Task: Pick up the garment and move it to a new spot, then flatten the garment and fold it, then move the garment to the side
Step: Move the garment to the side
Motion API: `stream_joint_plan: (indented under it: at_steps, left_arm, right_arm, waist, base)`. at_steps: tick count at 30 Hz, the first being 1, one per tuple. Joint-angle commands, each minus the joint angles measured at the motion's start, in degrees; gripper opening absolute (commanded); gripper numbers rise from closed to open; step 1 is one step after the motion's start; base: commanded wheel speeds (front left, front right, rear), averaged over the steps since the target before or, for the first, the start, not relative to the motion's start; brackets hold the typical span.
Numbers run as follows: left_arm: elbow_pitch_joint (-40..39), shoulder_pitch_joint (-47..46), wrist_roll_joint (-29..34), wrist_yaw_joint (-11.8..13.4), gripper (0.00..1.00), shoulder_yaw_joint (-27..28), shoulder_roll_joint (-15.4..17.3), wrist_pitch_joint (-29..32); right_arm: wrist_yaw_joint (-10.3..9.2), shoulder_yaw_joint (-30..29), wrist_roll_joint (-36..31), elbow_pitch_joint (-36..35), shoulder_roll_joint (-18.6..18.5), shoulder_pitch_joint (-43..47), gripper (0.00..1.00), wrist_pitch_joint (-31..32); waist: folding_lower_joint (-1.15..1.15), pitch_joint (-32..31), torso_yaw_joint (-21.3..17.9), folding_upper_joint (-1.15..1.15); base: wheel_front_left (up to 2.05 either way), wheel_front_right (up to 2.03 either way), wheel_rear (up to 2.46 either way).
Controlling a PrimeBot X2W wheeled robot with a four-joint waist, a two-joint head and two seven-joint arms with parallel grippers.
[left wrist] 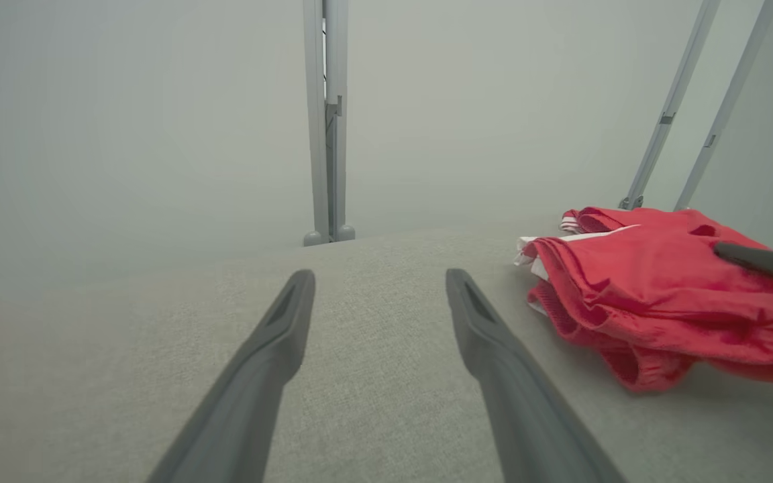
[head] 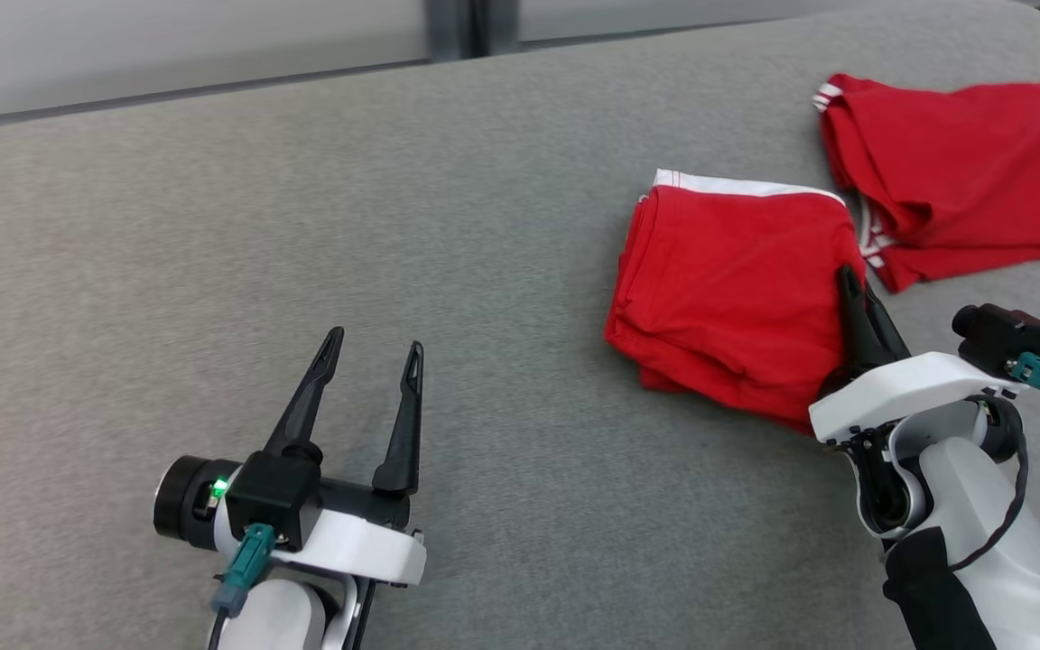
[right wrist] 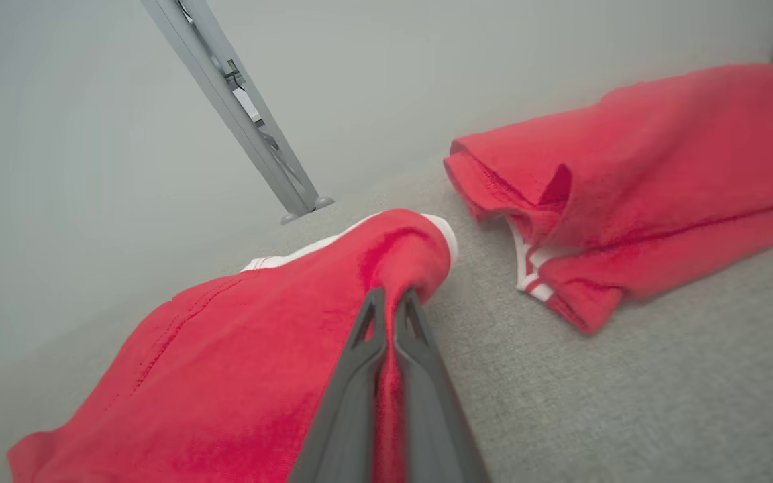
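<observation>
Starting at the left, the left claw (head: 375, 341) hangs with its fingers spread wide over bare grey worktop (head: 303, 181), holding nothing and well apart from the cloth.

Right of centre lies the garment (head: 728, 271), red with a white band along its far edge, folded into a thick stack. The right claw (head: 848, 275) is pinched tight on the stack's right edge; in the right wrist view a ridge of red cloth sits squeezed between its fingers. How many layers that pinch takes in cannot be told.

Further right, near the corner, a second garment (head: 962, 171), also red, lies close by but apart from the first.

Judging by the folded shape, the move to the side is the step in hand, and that is where trouble could come. A one-sided grip on a thin ridge may lift only the top layers, so the lower ones drag on the rough worktop and the fold opens. With the left claw idle, nothing steadies the far side. A pull to the right could also push the stack into the second garment and rumple both.

No bin or basket is involved; both garments rest straight on the worktop.
</observation>
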Motion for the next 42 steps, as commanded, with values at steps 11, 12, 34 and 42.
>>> stream_joint_plan:
  at_steps: [11, 12, 34, 42]
  left_arm:
    - [0.79, -4.1, 2.47, -1.26, 1.0, -0.92, 2.13, -0.22]
    - [0.61, -4.48, 2.61, -1.38, 1.0, -1.13, 2.23, -0.16]
    - [-6.88, -12.49, 5.95, -2.78, 1.0, -4.62, 4.61, 4.33]
    - [-7.32, -14.05, 6.1, -2.93, 1.0, -4.77, 5.35, 4.7]
  right_arm:
    - [0.1, 0.25, -2.83, -1.62, -0.17, -4.15, 0.0, -0.27]
    - [0.09, 0.44, -3.78, -1.84, -0.26, -4.75, 0.0, -0.27]
    - [0.04, 4.14, -17.83, -3.35, -22.43, -22.27, 0.0, -0.27]
    - [0.04, 3.51, -21.36, -1.25, -27.82, -23.16, 0.0, -0.27]
  waist:
    - [0.0, 5.58, -7.42, 0.0]
    - [0.0, 5.92, -7.47, 0.0]
    - [0.0, 17.99, -4.08, 0.0]
    - [0.0, 20.35, -3.54, 0.0]
  base:
    - [0.0, 0.0, 0.0]
    - [0.0, 0.0, 0.0]
    - [0.0, 0.0, 0.0]
    - [0.0, 0.0, 0.0]
